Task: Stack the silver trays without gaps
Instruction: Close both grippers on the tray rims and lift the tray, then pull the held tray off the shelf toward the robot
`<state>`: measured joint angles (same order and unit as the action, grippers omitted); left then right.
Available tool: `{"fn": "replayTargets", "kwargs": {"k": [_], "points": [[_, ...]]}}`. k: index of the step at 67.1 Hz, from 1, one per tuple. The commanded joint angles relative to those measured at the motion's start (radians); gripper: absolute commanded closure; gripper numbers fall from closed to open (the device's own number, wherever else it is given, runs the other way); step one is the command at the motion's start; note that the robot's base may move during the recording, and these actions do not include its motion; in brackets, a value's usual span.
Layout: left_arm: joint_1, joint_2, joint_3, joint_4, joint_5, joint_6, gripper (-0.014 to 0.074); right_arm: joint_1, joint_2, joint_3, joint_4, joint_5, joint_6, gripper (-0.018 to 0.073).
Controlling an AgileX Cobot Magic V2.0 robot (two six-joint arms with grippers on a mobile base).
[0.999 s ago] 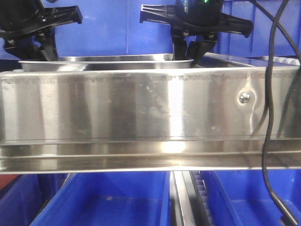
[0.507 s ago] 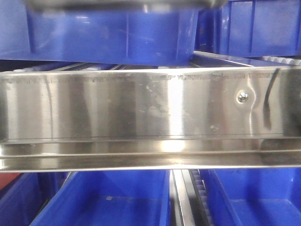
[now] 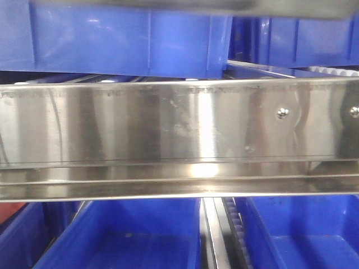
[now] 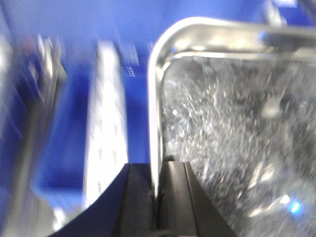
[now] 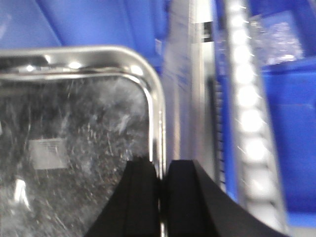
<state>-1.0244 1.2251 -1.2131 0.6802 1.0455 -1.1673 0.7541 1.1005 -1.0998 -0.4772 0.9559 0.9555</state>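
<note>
One silver tray hangs between my two grippers above blue bins. In the left wrist view my left gripper (image 4: 157,170) is shut on the tray's left rim, one finger inside and one outside; the scratched tray bottom (image 4: 232,123) fills the right side. In the right wrist view my right gripper (image 5: 162,170) is shut on the right rim of the same tray (image 5: 74,138), which carries a pale label. In the front view neither gripper shows; a blurred grey edge (image 3: 185,5) runs along the top, and I cannot tell whether it is the tray. No other silver tray is in view.
The long steel rail (image 3: 168,129) with screws (image 3: 283,113) spans the front view. Deep blue bins stand behind it (image 3: 129,45) and below it (image 3: 129,241). A roller track (image 5: 247,113) runs to the right of the tray, and a white perforated strip (image 4: 106,123) to its left.
Both arms and the tray have risen out of the top of the front view. The rail's screw has shifted left and a second screw shows at the right edge.
</note>
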Motion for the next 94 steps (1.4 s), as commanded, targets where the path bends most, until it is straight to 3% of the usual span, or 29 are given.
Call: {"fn": "replayTargets", "kwargs": {"k": [1,13,25,94], "points": [[-0.073,-0.035,0.057,0.034,0.011,-0.082,0.0611,0.054,-0.034,0.019,-0.082,0.034,0.054,0.0562],[-0.187,-0.099,0.161,0.075,0.026,-0.193,0.0611,0.198,-0.040,0.048,-0.165,0.110,0.166,0.0562],[-0.203,-0.139,0.200,0.095,0.046,-0.228,0.0611,0.277,-0.043,0.082,-0.172,0.156,0.249,0.0562],[-0.203,-0.141,0.200,0.131,0.043,-0.228,0.0611,0.288,-0.043,0.082,-0.174,0.135,0.249,0.0562]]}}
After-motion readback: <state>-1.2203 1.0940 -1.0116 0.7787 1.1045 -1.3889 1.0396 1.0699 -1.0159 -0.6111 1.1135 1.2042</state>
